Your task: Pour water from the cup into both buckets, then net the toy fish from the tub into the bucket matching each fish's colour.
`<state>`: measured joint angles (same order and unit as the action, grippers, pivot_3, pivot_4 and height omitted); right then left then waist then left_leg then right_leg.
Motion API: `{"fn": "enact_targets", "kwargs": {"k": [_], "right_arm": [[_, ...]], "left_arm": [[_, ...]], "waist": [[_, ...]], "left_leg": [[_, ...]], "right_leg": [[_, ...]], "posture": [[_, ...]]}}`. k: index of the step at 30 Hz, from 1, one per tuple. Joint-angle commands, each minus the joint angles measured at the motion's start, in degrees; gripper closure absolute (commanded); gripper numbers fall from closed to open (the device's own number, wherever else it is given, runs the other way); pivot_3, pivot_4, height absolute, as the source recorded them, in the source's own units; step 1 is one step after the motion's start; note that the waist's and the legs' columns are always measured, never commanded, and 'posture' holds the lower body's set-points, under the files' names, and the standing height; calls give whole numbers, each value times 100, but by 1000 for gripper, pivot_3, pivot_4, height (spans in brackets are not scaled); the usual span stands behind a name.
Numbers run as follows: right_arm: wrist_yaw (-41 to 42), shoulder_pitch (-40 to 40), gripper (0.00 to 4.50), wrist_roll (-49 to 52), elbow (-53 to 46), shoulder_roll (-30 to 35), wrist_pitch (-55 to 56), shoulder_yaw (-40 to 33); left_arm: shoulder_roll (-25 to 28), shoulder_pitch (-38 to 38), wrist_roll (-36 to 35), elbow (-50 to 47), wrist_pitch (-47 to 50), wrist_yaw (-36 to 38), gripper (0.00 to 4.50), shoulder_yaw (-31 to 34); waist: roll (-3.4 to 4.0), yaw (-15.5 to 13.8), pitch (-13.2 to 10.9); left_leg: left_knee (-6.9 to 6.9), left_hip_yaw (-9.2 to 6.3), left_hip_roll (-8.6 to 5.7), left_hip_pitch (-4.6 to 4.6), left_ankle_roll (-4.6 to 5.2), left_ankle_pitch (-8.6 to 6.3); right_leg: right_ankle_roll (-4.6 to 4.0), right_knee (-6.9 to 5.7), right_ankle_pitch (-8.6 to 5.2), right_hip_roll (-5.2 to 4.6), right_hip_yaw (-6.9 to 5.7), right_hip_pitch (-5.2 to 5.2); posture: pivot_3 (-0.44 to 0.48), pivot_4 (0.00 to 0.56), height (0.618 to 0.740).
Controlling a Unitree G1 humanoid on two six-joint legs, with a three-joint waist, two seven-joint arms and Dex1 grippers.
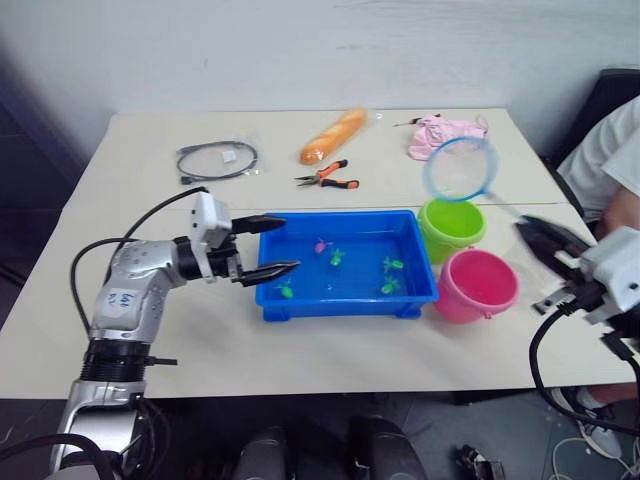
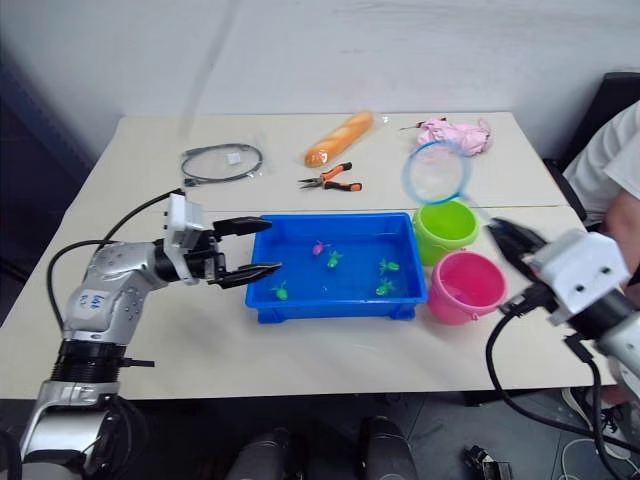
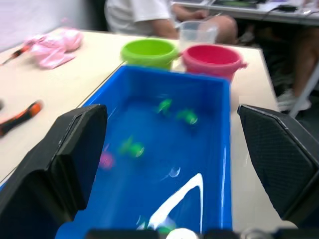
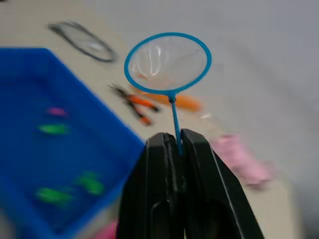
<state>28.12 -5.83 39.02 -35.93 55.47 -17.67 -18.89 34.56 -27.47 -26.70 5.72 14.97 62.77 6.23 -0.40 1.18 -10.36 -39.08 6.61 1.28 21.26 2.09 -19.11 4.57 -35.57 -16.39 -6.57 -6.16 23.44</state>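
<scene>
The blue tub holds water and several toy fish, among them a pink one and green ones. My left gripper is open at the tub's left end, one finger over the water and one just outside the rim. Right of the tub stand the green bucket and, nearer me, the pink bucket. My right gripper is shut on the thin handle of a blue net, whose hoop hangs above the green bucket. The clear cup stands behind the buckets in the left wrist view.
At the back of the table lie a bread loaf, orange-handled pliers, a coiled grey cable and a pink cloth. A person in a white shirt sits by the table's right end.
</scene>
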Motion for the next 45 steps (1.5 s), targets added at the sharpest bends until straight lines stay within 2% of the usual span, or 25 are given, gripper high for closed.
{"fn": "enact_targets", "kwargs": {"k": [1, 4, 6, 9, 18, 27, 35, 41, 45], "right_arm": [[-310, 822, 4500, 955, -209, -25, -1518, 780], [-554, 1595, 4500, 922, -109, -311, -2191, 1413], [-833, 2180, 4500, 1002, 124, -495, -3029, 1822], [-875, 2813, 4500, 987, 401, -753, -3766, 2255], [-698, 3780, 4500, 330, 1151, -1143, -4734, 2970], [-882, 4217, 4500, -510, 1576, -1277, -5219, 3240], [-867, 4413, 4500, -995, 1770, -1806, -5229, 3318], [-817, 4362, 4500, -1248, 1823, -2162, -4934, 3201], [-300, 4048, 4500, -1239, 1439, -1950, -4296, 3042]], "left_arm": [[231, 217, -24, -108, -86, -114, 15, 362], [336, 477, -20, -351, -62, -221, 15, 459], [361, 605, -18, -524, -30, -328, 15, 495], [343, 681, -29, -648, -7, -466, 15, 523], [289, 906, -57, -909, -25, -597, 15, 491], [273, 918, -41, -875, -56, -614, 15, 477], [207, 778, -1, -836, -47, -653, 15, 371], [169, 752, 10, -842, -47, -688, 15, 347], [142, 690, 2, -867, -16, -727, 15, 298]], "waist": [[0, -59, 0], [0, -135, 0], [-2, -152, 0], [-2, -143, 1], [-2, -95, 1], [-2, -93, 1], [-1, -89, 1], [-1, -75, 1], [-1, -105, 1]], "left_leg": [[0, 0, -1, 3, 0, 0], [-2, 0, -6, 4, 2, -2], [-2, 0, -13, 8, 6, -5], [-2, -1, -17, 16, 8, -7], [0, 6, -17, 26, 7, -8], [0, 7, -15, 28, 6, -9], [5, 11, -12, 31, 2, -10], [6, 13, -12, 33, 1, -10], [7, 13, -12, 34, 1, -11]], "right_leg": [[-1, 1, 0, -3, -2, 3], [1, 5, 0, -11, -1, 2], [2, 4, 1, -21, -2, 6], [8, 7, 6, -29, -2, 11], [9, 5, 6, -24, -7, 22], [9, 4, 6, -20, -7, 25], [9, -4, 6, -14, -7, 28], [10, -4, 6, -10, -7, 30], [10, -3, 7, -9, -8, 30]], "posture": [[0, 150, 740], [0, 150, 740], [0, 150, 740], [0, 150, 740], [0, 150, 740], [0, 150, 740], [0, 150, 740], [0, 150, 740], [0, 150, 740]]}}
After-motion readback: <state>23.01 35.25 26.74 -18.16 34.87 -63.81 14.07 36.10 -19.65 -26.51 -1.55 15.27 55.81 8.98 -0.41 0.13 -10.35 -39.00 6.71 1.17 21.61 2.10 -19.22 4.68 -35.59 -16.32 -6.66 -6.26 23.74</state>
